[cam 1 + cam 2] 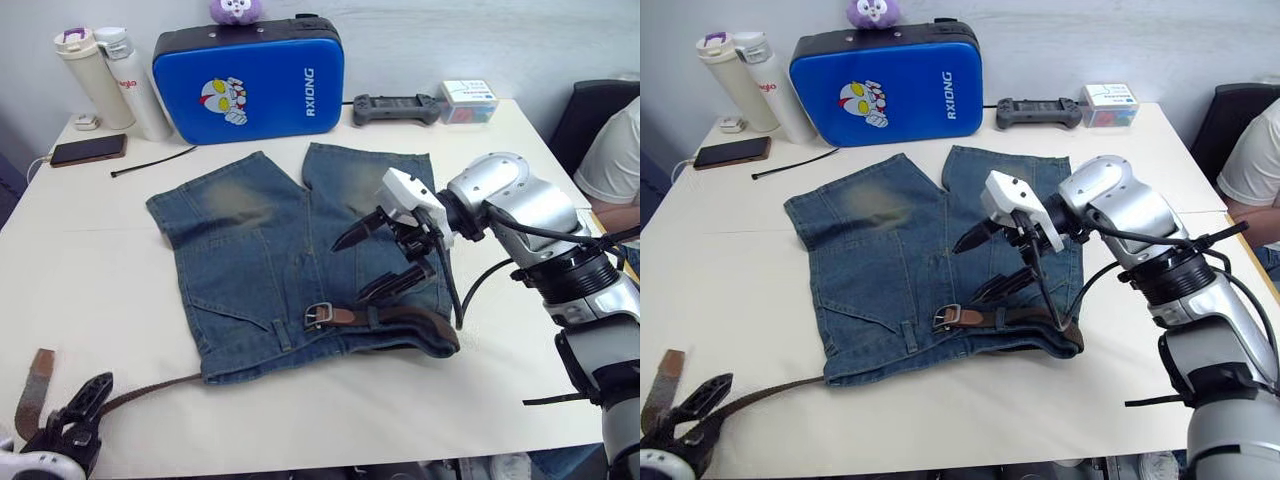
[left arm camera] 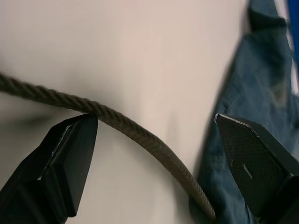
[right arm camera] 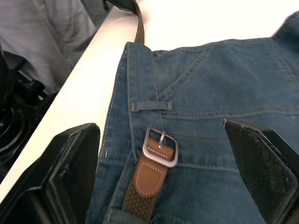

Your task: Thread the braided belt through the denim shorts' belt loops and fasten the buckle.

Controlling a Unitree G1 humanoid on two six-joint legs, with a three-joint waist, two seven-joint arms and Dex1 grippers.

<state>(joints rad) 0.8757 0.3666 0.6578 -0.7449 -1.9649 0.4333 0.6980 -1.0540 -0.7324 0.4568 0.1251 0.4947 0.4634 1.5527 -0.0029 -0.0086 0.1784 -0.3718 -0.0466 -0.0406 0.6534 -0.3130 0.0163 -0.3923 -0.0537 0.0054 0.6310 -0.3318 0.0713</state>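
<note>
— On the counter [image 1: 80, 250], what lies where?

— Spread flat mid-counter are the denim shorts [image 1: 260, 265], legs toward the far side, waistband along the near edge. The braided belt [image 1: 400, 316] runs along the waistband at the right, with the buckle [image 3: 160, 147] resting on the denim near the middle of the waistband, just beside one of the belt loops [image 3: 150, 106]. From the left corner of the waistband the belt goes on across the bare counter to the near left, where its tan tip turns up.

— And the right tool?

— The right tool [image 1: 385, 258] hovers over the right half of the shorts, its two black fingers spread wide and holding nothing; the buckle shows between them in the wrist view, lower down.

— The left one?

— The left tool [image 2: 154, 154] sits at the near left corner, fingers apart, straddling the belt. The strap passes just beside one finger, though I can't tell whether it touches.

— Anything else out there?

— Along the far edge: two bottles [image 1: 110, 75], a phone [image 1: 88, 150], a blue pad [image 1: 250, 80], a black controller [image 1: 395, 108], a small box [image 1: 468, 100], and a thin black cable tie [image 1: 152, 160].
</note>
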